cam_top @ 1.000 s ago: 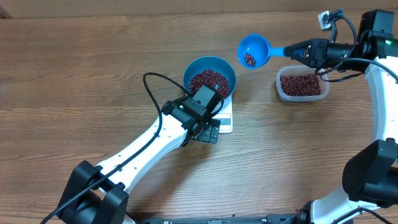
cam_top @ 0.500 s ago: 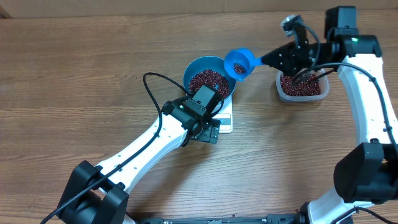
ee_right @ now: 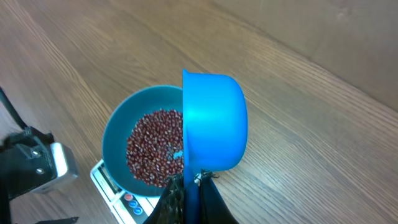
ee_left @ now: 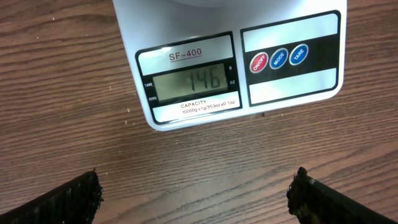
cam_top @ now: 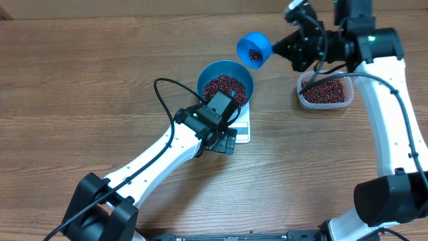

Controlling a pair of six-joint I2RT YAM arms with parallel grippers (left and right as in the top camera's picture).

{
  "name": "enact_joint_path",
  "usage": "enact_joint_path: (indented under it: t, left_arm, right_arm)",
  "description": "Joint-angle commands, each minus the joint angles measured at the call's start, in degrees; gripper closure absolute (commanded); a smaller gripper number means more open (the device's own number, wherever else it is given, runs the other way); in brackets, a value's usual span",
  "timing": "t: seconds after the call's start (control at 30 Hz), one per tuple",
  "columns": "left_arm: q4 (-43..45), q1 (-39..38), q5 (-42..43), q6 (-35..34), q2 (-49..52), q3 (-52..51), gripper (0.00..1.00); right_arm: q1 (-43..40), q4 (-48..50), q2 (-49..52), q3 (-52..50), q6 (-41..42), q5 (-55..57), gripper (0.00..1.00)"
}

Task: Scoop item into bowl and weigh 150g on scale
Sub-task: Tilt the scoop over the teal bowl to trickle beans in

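Beans (cam_top: 224, 86) loose, light, spill-prone: most sit in bowl (cam_top: 200, 75) on scale (ee_left: 292, 87), some in tilted scoop (cam_top: 254, 49) just right of and behind the bowl, right fingers (ee_right: 214, 205) clamped on its handle, the sensible hold; left fingers (ee_left: 68, 199) wide, empty.

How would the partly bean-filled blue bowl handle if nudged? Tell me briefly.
The bowl probably feels light: beans cover only its lower part. Likely stiff, smooth plastic, so it may slide on the scale rather than tip.
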Motion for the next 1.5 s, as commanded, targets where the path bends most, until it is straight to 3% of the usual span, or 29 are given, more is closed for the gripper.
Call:
enact_joint_path:
  t: [0.0,0.53,0.73,1.2,1.47]
  left_arm:
    - [0.07,0.11,-0.76,1.31,-0.66,-0.11,0.0]
    - [0.07,0.11,-0.76,1.31,-0.66,-0.11,0.01]
    - [0.07,0.11,-0.76,1.31,-0.66,-0.11,0.0]
    - [0.07,0.11,-0.76,1.31,-0.66,-0.11,0.0]
    - [0.07,0.11,-0.74,1.31,-0.66,-0.11,0.01]
  right_arm:
    - [2.47,-0.85,-1.73,1.73,-0.61,7.54,0.96]
    - [10.01,-1.84,-1.73,1.73,-0.17,19.98,0.96]
    - [10.62,-1.4,-1.73,1.73,2.21,16.92,0.96]
    - [15.67,-2.12,-1.73,1.73,2.27,26.77,0.96]
    - [16.65,-2.58,-1.73,1.55,3.87,23.52,0.96]
